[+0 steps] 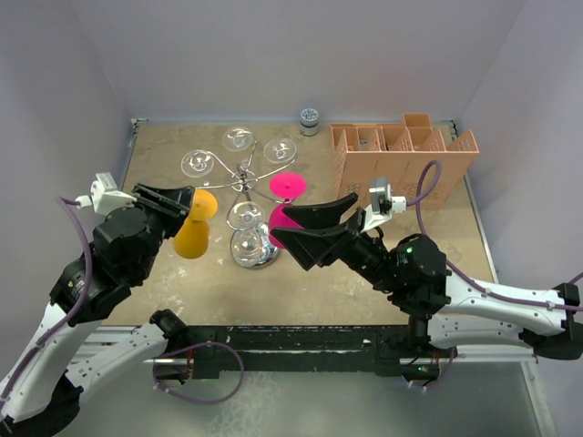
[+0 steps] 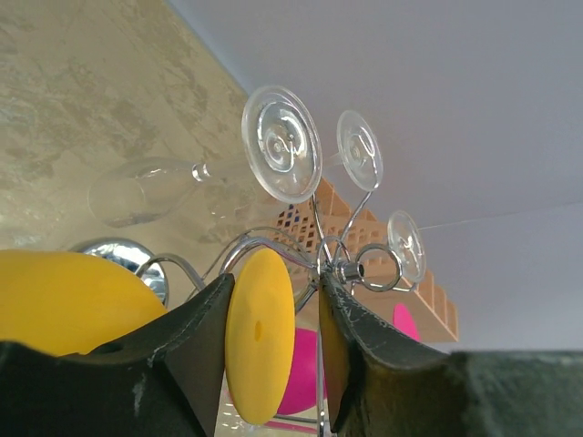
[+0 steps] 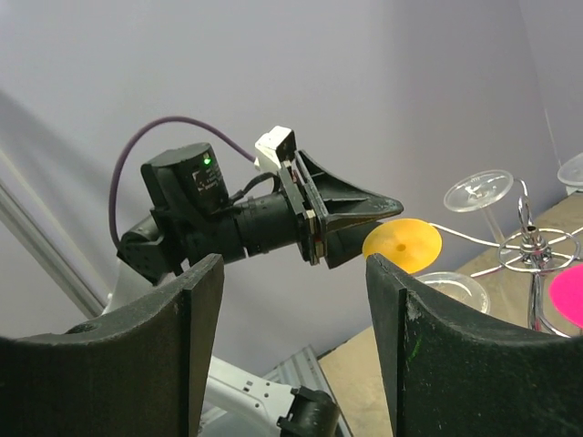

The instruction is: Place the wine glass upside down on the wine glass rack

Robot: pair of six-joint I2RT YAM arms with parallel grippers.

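The silver wine glass rack (image 1: 243,178) stands mid-table on its round mirrored base (image 1: 256,256). A yellow wine glass (image 1: 194,233) hangs upside down from a left arm of the rack. Its foot (image 2: 260,337) sits between the fingers of my left gripper (image 2: 275,284). The jaws are open, with a clear gap on the right side of the foot. A pink wine glass (image 1: 284,217) hangs on the right side of the rack. My right gripper (image 1: 290,228) is beside it, wide open and holding nothing (image 3: 293,264).
Several clear glasses (image 1: 239,138) hang upside down on the rack's other arms. An orange-pink slotted box (image 1: 401,155) stands at the back right, and a small grey jar (image 1: 309,121) sits by the back wall. Walls close off three sides of the table.
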